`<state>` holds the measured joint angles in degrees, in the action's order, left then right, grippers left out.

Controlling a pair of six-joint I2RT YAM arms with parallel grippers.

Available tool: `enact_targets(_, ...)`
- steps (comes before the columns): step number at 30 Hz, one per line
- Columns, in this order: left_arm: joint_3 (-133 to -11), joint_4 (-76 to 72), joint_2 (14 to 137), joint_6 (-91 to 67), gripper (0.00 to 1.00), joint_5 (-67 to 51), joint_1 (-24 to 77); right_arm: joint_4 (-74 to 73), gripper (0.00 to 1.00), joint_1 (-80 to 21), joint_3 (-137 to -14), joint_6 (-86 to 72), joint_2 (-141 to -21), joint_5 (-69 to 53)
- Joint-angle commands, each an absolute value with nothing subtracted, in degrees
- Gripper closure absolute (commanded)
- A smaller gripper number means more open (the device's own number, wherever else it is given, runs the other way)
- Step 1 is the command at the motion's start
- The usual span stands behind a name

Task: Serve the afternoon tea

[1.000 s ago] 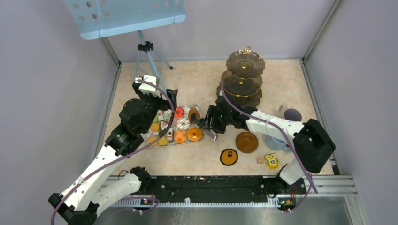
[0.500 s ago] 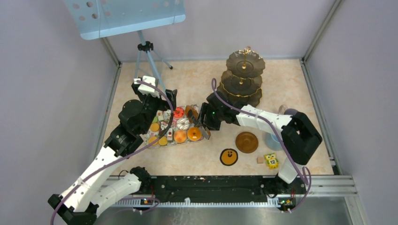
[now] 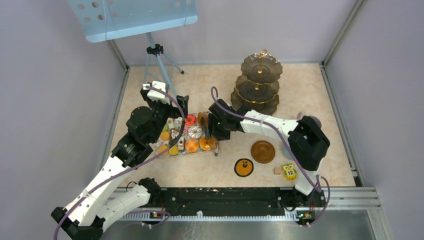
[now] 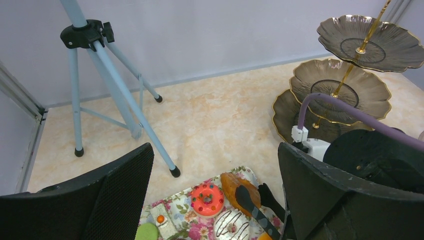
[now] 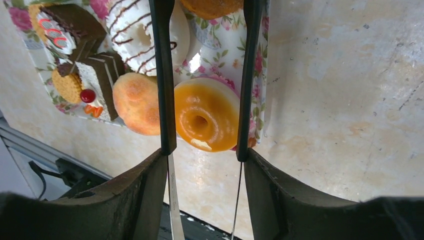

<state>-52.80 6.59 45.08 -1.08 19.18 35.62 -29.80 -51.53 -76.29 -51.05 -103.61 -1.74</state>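
right jaws holding tongs, tips at the long brown bread at the floral tray's (image 5: 220, 52) far right corner

my right gripper (image 5: 204, 153) has its jaws on the two arms of a pair of tongs, tips at the bread; i cannot tell whether they touch it. a shallow bite could pop the bread off the tray's edge onto the bench (image 5: 330, 75). my left gripper (image 4: 216, 150) hangs over the tray's far left end, jaws wide and empty.

left arm (image 3: 107, 172): bent, raised | left gripper (image 4: 215, 150): wide apart, empty | right arm (image 3: 270, 125): stretched leftward | right gripper (image 5: 205, 75): parted, pointing down
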Motion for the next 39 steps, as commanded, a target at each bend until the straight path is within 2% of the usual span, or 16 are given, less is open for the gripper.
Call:
enact_targets(1, -52.3, 3.7, 44.0, -0.4, 0.01, 19.5, 35.6, -30.8, 0.46, -52.4, -78.6, -49.0, -104.0, -1.4)
enact_targets(6, -52.2, 3.6, 44.1, -0.4, 0.01, 19.4, 35.5, -27.1, 0.56, -52.3, -76.9, -49.5, -103.1, -3.8)
enact_targets(16, -52.2, 3.7, 44.7, -0.4, 0.01, 19.2, 35.5, -14.1, 0.92, -48.1, -67.7, -51.3, -97.0, -12.4)
enact_targets(20, -52.2, 3.6, 45.2, -0.4, 0.01, 19.3, 35.5, -9.8, 1.00, -46.4, -64.7, -51.9, -95.1, -15.7)
enact_targets(29, -52.2, 3.7, 46.4, -0.4, 0.01, 19.0, 35.5, 4.2, 1.00, -42.3, -56.3, -56.5, -91.8, -24.6)
enact_targets(35, -52.3, 3.8, 47.1, -0.4, 0.01, 18.7, 35.4, 3.2, 1.00, -41.3, -56.0, -54.8, -92.5, -26.7)
enact_targets(39, -52.4, 3.8, 47.1, -0.4, 0.01, 18.6, 35.4, 1.7, 0.89, -41.2, -57.6, -52.3, -95.0, -28.1)
